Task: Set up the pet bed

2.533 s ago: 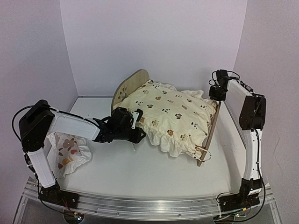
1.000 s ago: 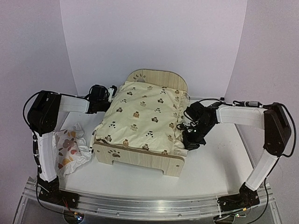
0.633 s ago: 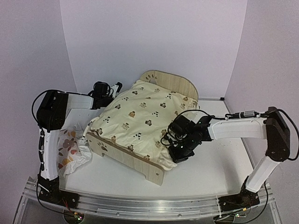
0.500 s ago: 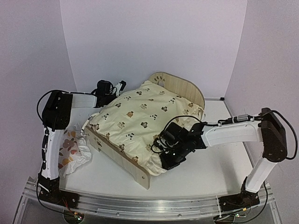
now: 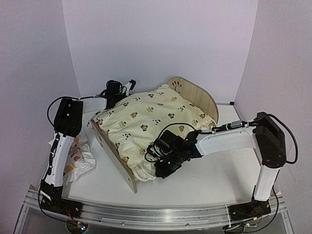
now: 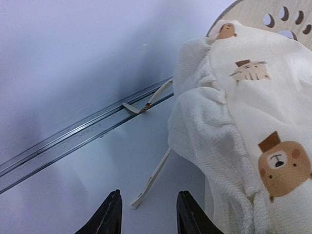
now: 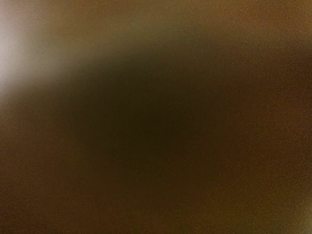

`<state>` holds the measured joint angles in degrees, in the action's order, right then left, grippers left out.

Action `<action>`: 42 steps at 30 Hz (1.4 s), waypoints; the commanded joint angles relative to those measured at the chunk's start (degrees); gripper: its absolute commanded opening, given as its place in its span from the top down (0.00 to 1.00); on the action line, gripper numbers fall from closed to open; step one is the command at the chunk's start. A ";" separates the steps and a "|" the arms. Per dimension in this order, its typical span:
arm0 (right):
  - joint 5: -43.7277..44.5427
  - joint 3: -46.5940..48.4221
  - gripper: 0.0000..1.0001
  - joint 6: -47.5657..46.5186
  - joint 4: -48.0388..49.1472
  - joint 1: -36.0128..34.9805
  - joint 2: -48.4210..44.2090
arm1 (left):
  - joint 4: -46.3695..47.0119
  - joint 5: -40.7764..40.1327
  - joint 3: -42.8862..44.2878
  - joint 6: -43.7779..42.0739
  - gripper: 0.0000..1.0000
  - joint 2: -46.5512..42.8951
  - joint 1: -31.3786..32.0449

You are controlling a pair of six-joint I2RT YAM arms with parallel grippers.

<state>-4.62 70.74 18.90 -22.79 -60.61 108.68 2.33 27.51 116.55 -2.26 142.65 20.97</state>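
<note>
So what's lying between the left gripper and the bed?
A loose cream tie trailing from the cushion, on otherwise bare table; the left wrist view shows it just ahead of the left gripper.

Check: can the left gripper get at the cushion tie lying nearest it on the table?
Likely yes. The left gripper is open and empty, and the nearest tie lies flat on the table just ahead of it, with nothing between.

Diffuse light, one view blurred.
Your overhead and left-wrist views are bright and sharp, with soft shadows beside the pet bed (image 5: pixel 117 156); your right-wrist view is dim brown blur, paler upper left.
</note>
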 commanded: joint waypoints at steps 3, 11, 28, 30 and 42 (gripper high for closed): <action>10.69 -3.38 0.75 -4.00 0.14 1.38 -12.89 | -4.31 -10.80 -5.97 -1.90 0.52 -9.36 4.96; 21.37 0.95 0.27 -8.34 -11.56 1.49 -23.77 | -2.55 -29.16 -12.48 -3.07 0.23 -20.74 4.68; 36.37 15.74 0.02 -18.10 -13.00 24.00 -20.56 | -18.97 -34.17 -36.98 10.42 0.17 -53.55 5.26; 35.58 18.63 0.02 -18.40 -13.07 26.81 -17.51 | -20.17 -33.38 -42.18 13.97 0.23 -58.59 6.76; 33.29 27.09 0.02 -22.32 -13.51 34.61 -6.71 | -30.25 -32.38 -62.67 29.89 0.40 -80.54 16.64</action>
<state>29.61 94.37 -1.87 -36.15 -27.52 100.47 -24.14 -7.00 59.40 20.07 67.58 37.30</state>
